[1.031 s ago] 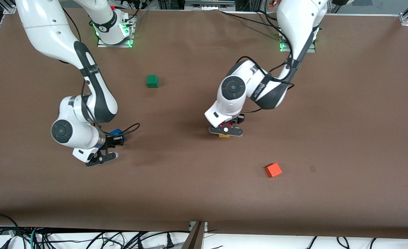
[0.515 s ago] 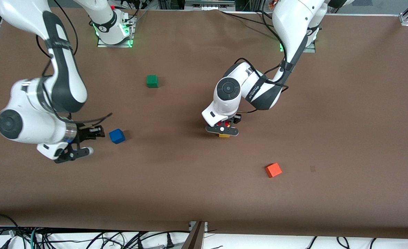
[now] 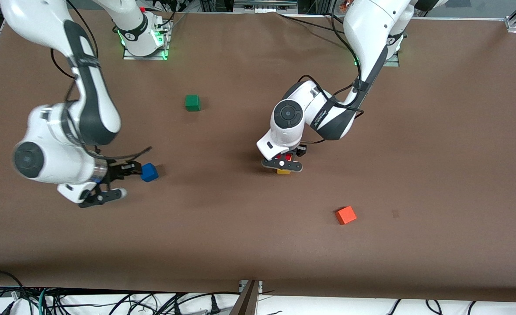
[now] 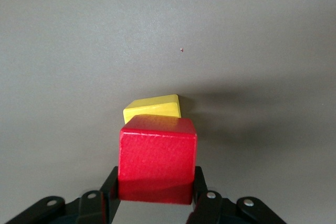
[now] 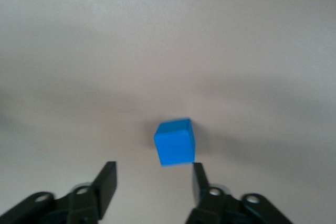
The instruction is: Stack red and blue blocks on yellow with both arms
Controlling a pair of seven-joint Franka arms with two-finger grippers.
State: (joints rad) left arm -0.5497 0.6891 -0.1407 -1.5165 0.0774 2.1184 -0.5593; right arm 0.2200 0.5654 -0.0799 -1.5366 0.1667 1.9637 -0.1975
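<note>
My left gripper (image 3: 283, 164) is shut on the red block (image 4: 157, 158) and holds it just over the yellow cube (image 4: 153, 107), a bit off-centre; I cannot tell if they touch. In the front view the red block (image 3: 288, 156) and the yellow cube (image 3: 283, 171) peek out from under the hand at mid-table. The blue block (image 3: 149, 172) lies on the table toward the right arm's end. My right gripper (image 3: 117, 180) is open and empty, raised beside it. In the right wrist view the blue block (image 5: 175, 141) lies just ahead of the open right gripper (image 5: 153, 179), near one fingertip (image 5: 198, 174).
A green cube (image 3: 192, 102) sits nearer the robots' bases, between the two arms. An orange cube (image 3: 346, 215) lies nearer the front camera, toward the left arm's end. The brown table (image 3: 437, 153) is otherwise bare.
The right gripper rose off the blue block; the blue block stayed on the table. The left gripper barely moved.
</note>
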